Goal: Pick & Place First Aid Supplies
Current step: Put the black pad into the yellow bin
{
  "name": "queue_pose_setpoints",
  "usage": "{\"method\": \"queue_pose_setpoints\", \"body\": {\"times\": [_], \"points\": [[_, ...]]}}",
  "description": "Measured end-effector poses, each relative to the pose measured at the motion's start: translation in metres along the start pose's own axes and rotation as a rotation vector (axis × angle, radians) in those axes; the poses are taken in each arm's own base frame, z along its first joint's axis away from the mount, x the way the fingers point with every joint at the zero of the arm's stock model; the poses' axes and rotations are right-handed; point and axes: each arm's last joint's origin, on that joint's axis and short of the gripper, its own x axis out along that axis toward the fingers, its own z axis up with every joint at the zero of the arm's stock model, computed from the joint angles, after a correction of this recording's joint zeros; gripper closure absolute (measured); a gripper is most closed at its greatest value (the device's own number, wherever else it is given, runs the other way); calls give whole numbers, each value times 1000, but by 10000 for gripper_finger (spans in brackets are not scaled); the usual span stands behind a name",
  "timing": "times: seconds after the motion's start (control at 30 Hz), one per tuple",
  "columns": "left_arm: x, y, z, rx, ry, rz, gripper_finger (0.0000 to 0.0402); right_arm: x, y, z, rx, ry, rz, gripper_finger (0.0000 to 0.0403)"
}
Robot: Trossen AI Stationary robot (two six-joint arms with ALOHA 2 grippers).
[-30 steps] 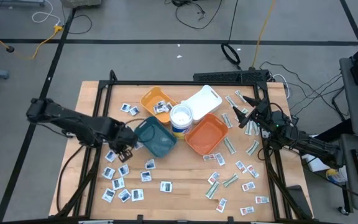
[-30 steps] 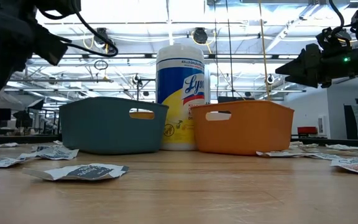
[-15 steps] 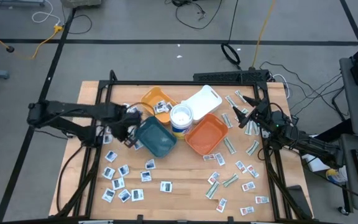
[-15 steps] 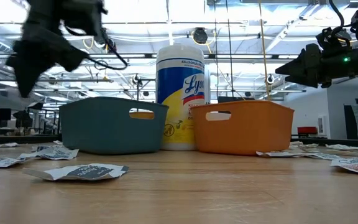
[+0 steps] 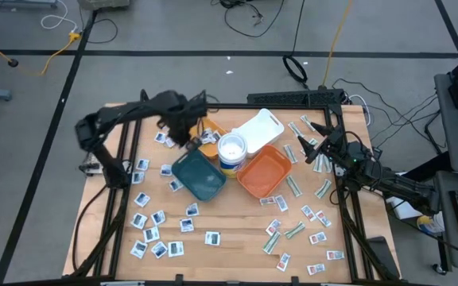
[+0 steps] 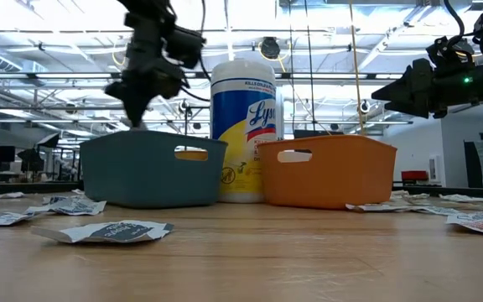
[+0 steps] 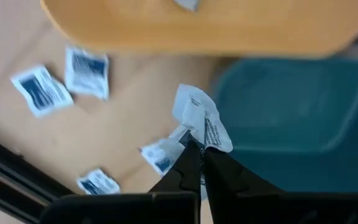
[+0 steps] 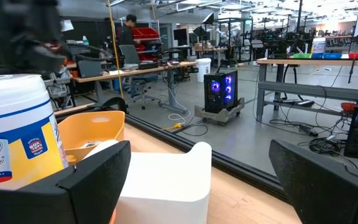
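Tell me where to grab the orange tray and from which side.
Pinch the orange tray by its thin upright wall on the side away from the wipes tub, coming straight down. It sits flat and open-topped, and the tub crowds the opposite side.

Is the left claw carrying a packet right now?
Yes, the left claw is shut on a crumpled white packet, held above the table near the teal tray.

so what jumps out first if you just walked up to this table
Probably the left gripper, raised over the teal tray near the yellow tray, shut on a crumpled white packet. Next, the Lysol tub standing mid-table among the trays, with small packets scattered across the wood. The right gripper waits open at the right edge.
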Motion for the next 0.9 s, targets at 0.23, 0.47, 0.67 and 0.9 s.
{"method": "queue_pose_setpoints", "body": {"times": [0.23, 0.47, 0.67, 0.9], "points": [[-8, 3, 50, 10, 3, 21, 397, 0, 0, 0, 0, 0, -1, 26], [19, -4, 82, 20, 35, 33, 398, 0, 0, 0, 0, 0, -1, 26], [43, -12, 99, 32, 11, 52, 396, 0, 0, 0, 0, 0, -1, 26], [51, -14, 108, 11, -31, 28, 378, 0, 0, 0, 0, 0, 0, 26]]}}
